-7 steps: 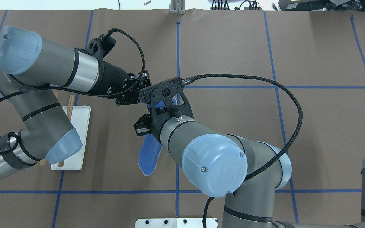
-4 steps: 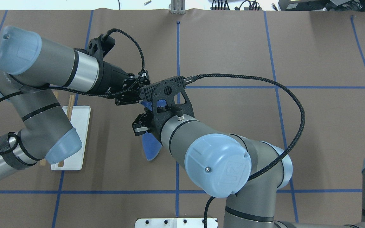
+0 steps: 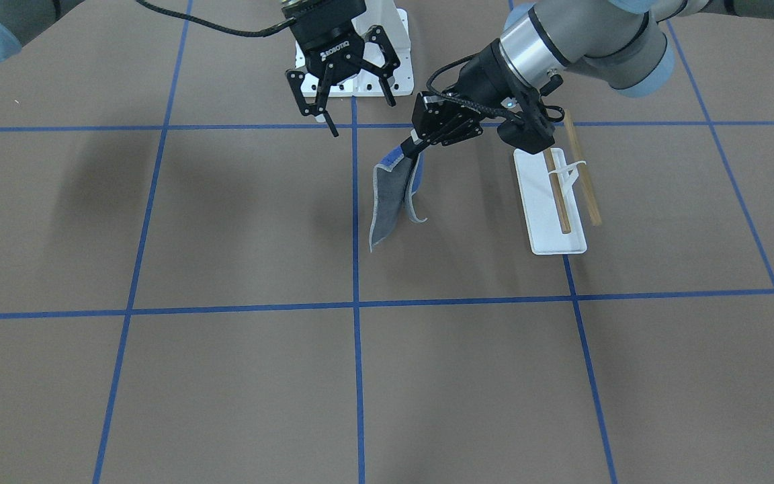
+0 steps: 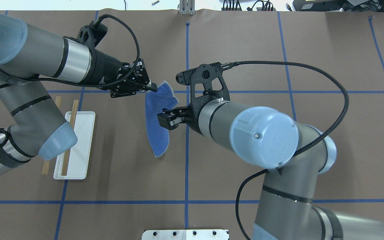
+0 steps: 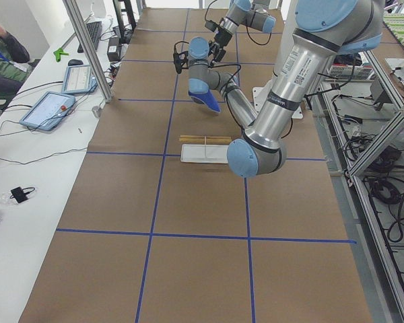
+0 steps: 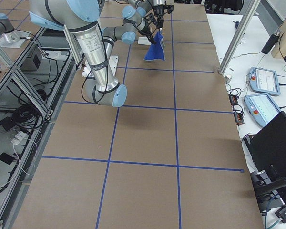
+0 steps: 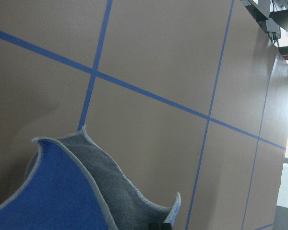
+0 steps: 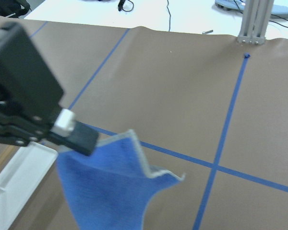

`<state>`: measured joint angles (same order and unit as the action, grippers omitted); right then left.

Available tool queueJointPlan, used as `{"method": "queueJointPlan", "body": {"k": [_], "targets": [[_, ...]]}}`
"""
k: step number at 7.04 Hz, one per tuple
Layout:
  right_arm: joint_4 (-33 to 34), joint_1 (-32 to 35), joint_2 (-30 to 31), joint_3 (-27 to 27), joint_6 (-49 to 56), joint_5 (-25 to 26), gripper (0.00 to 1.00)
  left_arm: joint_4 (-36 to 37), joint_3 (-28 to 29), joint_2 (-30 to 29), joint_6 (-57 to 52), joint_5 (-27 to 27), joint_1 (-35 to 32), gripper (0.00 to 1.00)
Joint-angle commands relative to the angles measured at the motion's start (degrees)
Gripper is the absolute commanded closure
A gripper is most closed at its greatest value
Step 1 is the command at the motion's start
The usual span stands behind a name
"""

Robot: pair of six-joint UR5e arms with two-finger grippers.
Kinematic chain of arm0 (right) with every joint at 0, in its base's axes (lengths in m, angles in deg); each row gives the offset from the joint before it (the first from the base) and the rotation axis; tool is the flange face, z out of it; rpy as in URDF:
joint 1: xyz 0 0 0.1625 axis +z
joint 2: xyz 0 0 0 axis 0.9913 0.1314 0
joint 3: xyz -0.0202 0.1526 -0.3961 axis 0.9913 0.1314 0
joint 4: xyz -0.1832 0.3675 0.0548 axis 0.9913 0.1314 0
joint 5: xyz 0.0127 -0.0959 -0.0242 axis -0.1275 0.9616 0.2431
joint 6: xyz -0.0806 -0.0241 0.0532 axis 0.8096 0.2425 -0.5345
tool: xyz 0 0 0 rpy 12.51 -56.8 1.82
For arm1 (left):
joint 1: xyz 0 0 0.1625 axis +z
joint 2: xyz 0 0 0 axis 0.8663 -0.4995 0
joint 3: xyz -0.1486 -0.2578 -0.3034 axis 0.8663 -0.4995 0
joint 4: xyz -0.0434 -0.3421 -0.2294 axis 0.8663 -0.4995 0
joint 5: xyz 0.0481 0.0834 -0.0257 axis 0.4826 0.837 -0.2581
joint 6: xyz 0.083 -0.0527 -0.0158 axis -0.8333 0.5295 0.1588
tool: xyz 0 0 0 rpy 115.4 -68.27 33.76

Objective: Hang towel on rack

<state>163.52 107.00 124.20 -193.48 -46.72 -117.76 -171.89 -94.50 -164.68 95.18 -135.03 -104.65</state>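
Note:
The towel [image 3: 390, 195], blue on one face and grey on the other, hangs by its top corner from my left gripper [image 3: 419, 144], which is shut on it above the table. It shows blue in the overhead view [image 4: 157, 123] and fills the lower left of the left wrist view [image 7: 77, 191]. My right gripper [image 3: 360, 114] is open and empty, apart from the towel on the side away from the rack; in the overhead view [image 4: 165, 120] it sits beside the cloth. The rack [image 3: 555, 215], a white base with two wooden dowels [image 3: 582, 175], stands under my left arm.
The white bolted pedestal plate [image 3: 397, 60] lies behind the right gripper. Blue tape lines [image 3: 355, 269] cross the brown table cover. Operators' tablets [image 5: 50, 108] and cables lie on the far white bench.
The right gripper has let go of the towel and drawn back to the right. The left gripper now holds the towel's corner and has moved left and up with it.

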Motion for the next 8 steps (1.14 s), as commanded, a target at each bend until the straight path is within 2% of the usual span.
{"method": "queueJointPlan", "body": {"k": [1,2,3,4,5,6,8], "targets": [[3.1,13.9,6.3,0.8,-0.3,-18.1,0.0,0.6,-0.2,2.2,-4.2,-1.2,-2.4,1.0],[9.1,20.9,7.0,3.2,1.4,-26.3,0.0,2.1,-0.4,3.4,-6.7,-1.3,-3.3,1.0],[13.1,25.6,7.1,6.9,9.5,-29.7,0.0,6.0,-1.4,3.5,-11.8,-3.0,-3.8,1.0],[14.1,28.8,9.2,9.2,17.3,-30.5,0.0,8.3,-2.5,4.8,-18.5,-3.4,-4.6,1.0],[13.7,32.9,12.5,10.8,23.4,-35.3,0.0,8.4,-4.0,9.6,-24.2,-3.5,-4.9,1.0],[13.5,36.4,16.6,10.7,30.8,-37.4,0.0,8.4,-5.5,14.5,-29.9,-3.5,-5.7,1.0],[13.5,43.1,23.9,11.5,46.6,-37.3,0.0,8.0,-6.1,22.6,-41.8,-9.4,-11.9,1.0]]}}
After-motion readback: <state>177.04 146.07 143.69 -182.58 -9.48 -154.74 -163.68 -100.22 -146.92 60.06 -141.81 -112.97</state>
